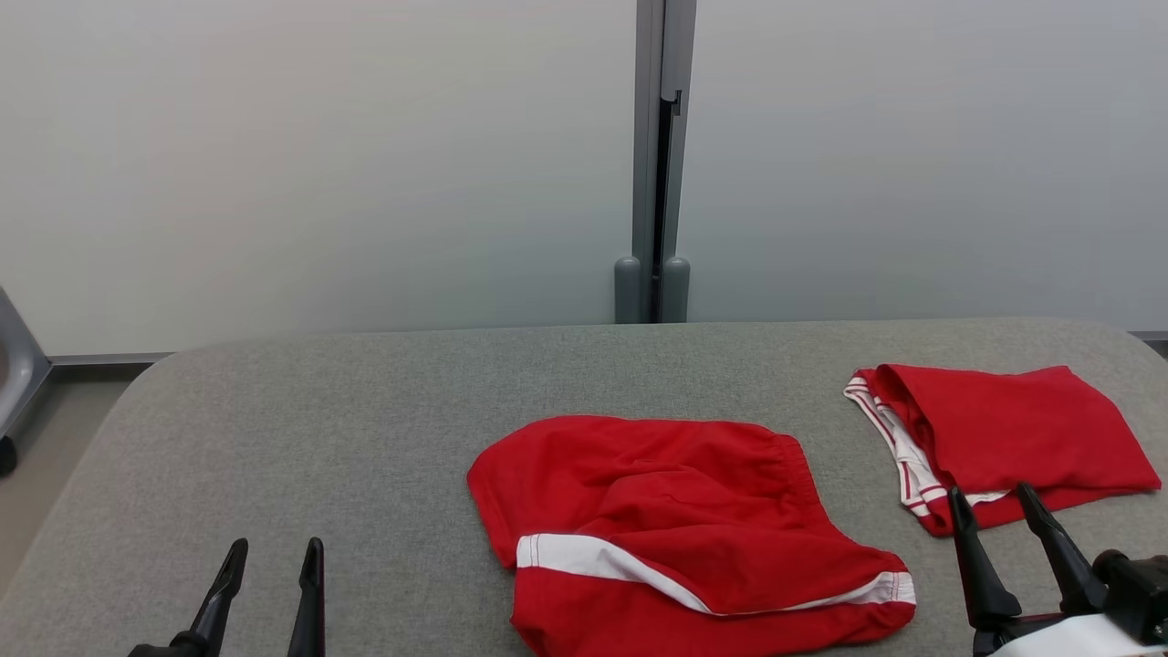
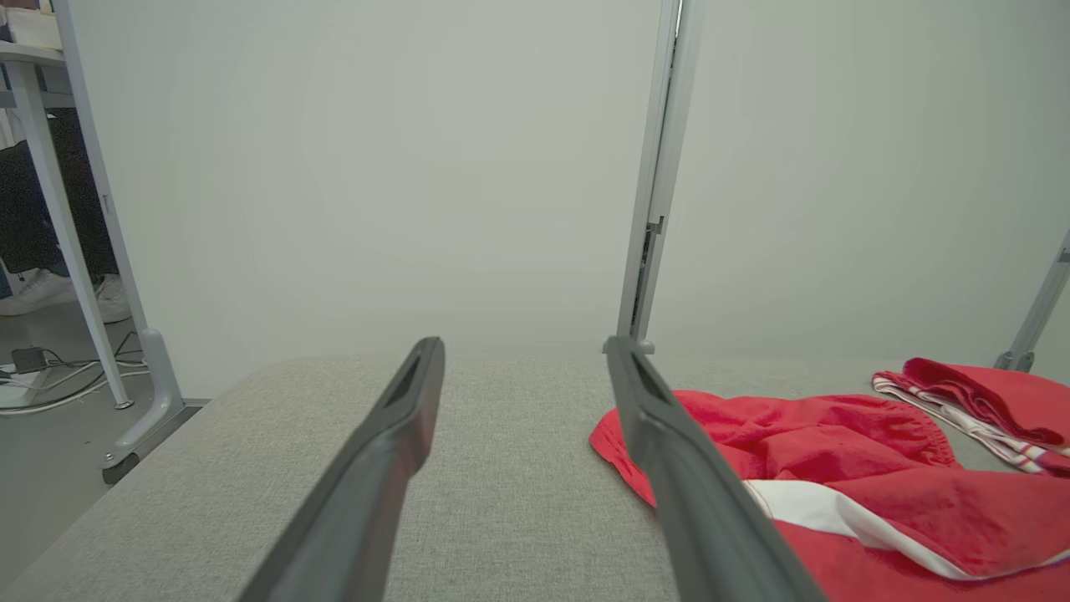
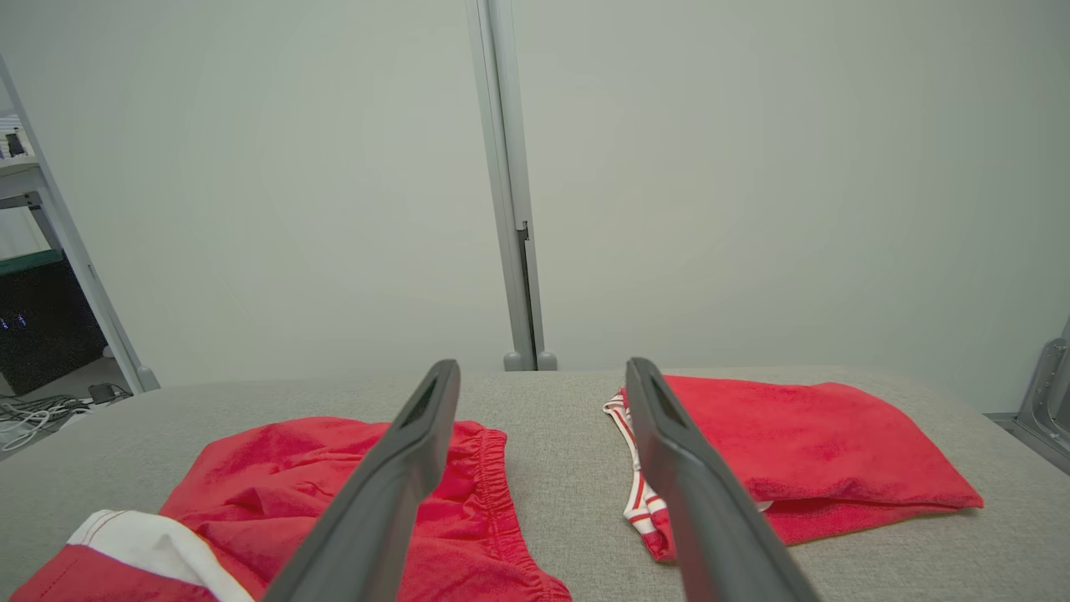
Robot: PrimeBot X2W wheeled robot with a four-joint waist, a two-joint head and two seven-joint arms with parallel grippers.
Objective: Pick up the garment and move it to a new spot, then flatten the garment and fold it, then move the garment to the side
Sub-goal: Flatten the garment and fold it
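A crumpled red garment [image 1: 675,520] with a white stripe lies on the grey table [image 1: 319,438], near its front middle; it shows too in the left wrist view [image 2: 836,468] and the right wrist view [image 3: 334,477]. My left gripper [image 1: 274,552] hovers open at the lower left, well left of the garment, with nothing between its fingers [image 2: 410,410]. At the lower right my right gripper [image 1: 995,502] stands open too, between the garment and a folded red piece, its fingers [image 3: 660,426] empty.
A second red garment [image 1: 1004,438] with white-and-red trim lies folded at the table's right side, also in the right wrist view [image 3: 794,443]. A pale partition wall with a grey post [image 1: 662,164] stands behind the table. The table's left half is bare.
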